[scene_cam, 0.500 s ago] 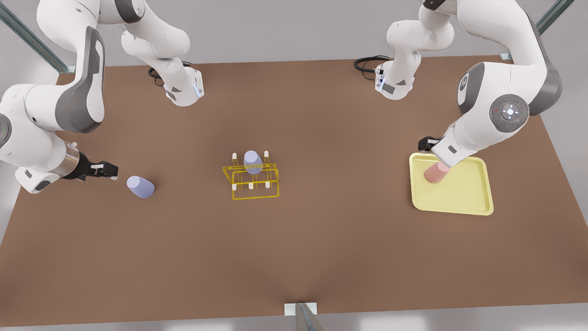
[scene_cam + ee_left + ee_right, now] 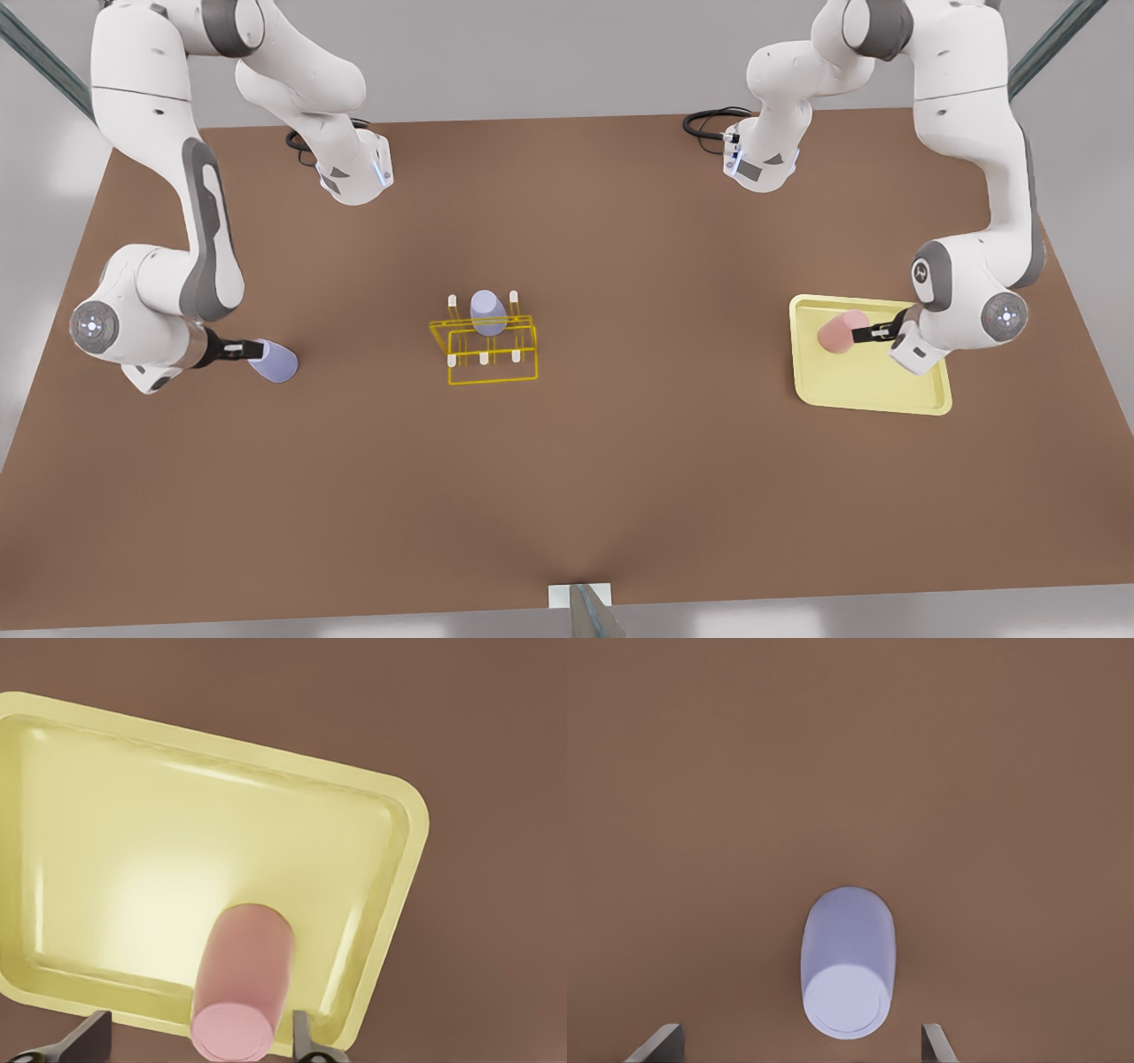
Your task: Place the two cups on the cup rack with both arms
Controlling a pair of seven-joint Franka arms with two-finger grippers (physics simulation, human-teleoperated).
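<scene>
On the brown table (image 2: 620,461), wide bare room surrounds the cup rack (image 2: 484,347), which carries one lavender cup (image 2: 487,312). The left gripper (image 2: 873,333), reaching low from the tray's (image 2: 873,399) outer edge, is spread around the upturned pink cup (image 2: 244,981). The right gripper (image 2: 237,351) is spread around the upturned second lavender cup (image 2: 846,970).

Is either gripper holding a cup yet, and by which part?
Nothing is held: the left gripper stands open around the salmon pink cup, the right gripper open around the lavender cup.
</scene>
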